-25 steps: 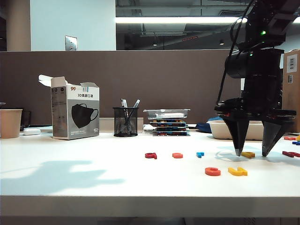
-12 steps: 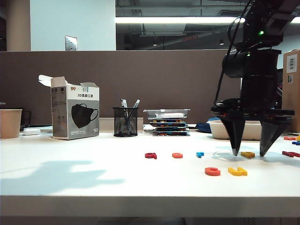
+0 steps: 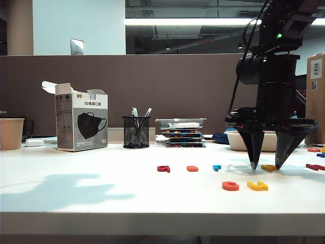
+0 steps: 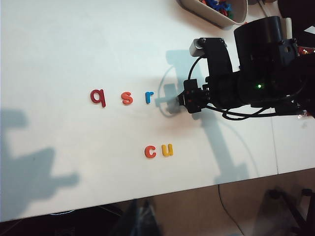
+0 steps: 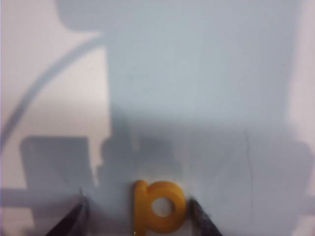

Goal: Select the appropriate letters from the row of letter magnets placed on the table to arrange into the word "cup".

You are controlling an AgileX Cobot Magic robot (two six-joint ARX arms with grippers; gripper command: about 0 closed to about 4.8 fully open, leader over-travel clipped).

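Yellow "p" [image 5: 156, 206] lies between right gripper [image 5: 140, 216] jaws.

Yellow "p" [image 5: 156, 206] cut off at the frame edge, fingertips [image 5: 74, 221] blurred.

Office: partition [image 3: 152, 91], pen holder [image 3: 136, 132], white table [image 3: 101, 193].

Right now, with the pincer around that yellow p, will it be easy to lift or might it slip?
The p lies flat and thin on the table, so the right pincer gets only its narrow edges; it could slip. It looks stiff plastic, unlikely to bend. Being small, it's probably very light. The left pincer is barely in view.
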